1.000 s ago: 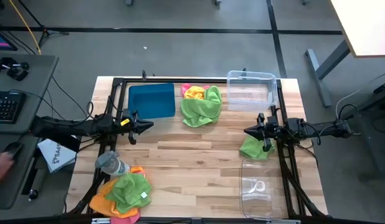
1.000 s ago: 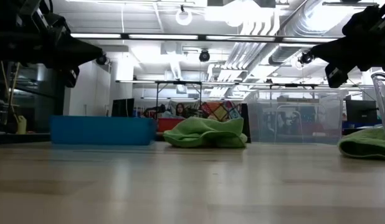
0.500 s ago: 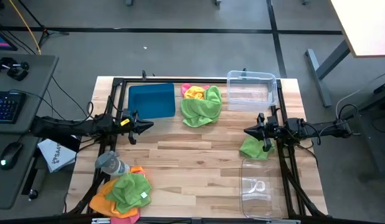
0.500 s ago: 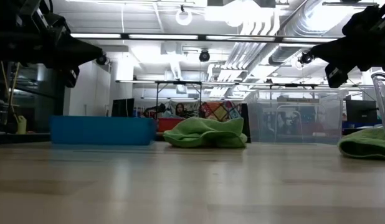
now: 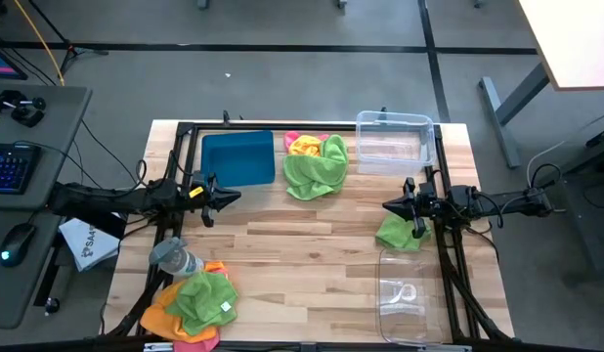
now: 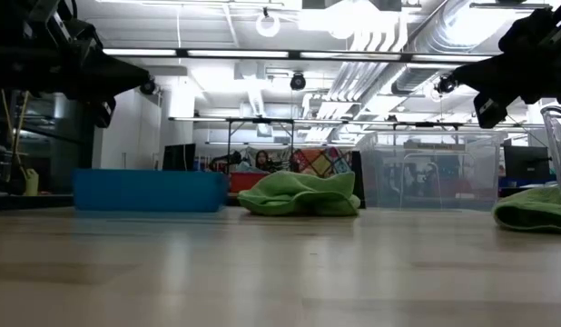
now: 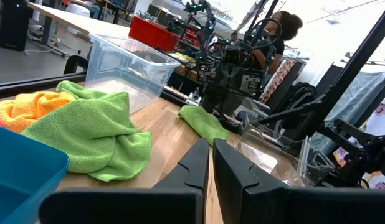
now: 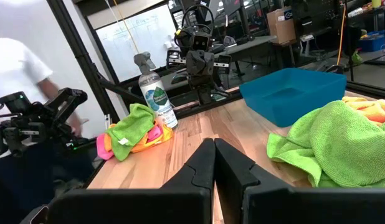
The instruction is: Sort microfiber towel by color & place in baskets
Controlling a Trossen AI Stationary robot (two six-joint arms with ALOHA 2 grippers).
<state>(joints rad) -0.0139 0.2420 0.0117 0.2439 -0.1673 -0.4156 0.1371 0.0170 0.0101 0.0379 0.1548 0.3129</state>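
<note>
A pile of green, orange and pink towels (image 5: 316,162) lies at the far middle of the table between the teal tray (image 5: 237,157) and a clear bin (image 5: 393,143). A second pile (image 5: 194,305) lies at the near left corner. A single green towel (image 5: 400,233) lies under my right arm, beside the near clear bin (image 5: 411,295). My left gripper (image 5: 237,197) hovers shut over the left side of the table. My right gripper (image 5: 386,206) hovers shut over the right side. Both point toward the table's middle.
A spray bottle with a grey cap (image 5: 175,258) lies beside the near left towel pile. A black frame (image 5: 185,128) runs along the table's edges. The wood (image 5: 302,254) between the two grippers is bare. A person stands beyond the table's left side in the right wrist view (image 8: 18,68).
</note>
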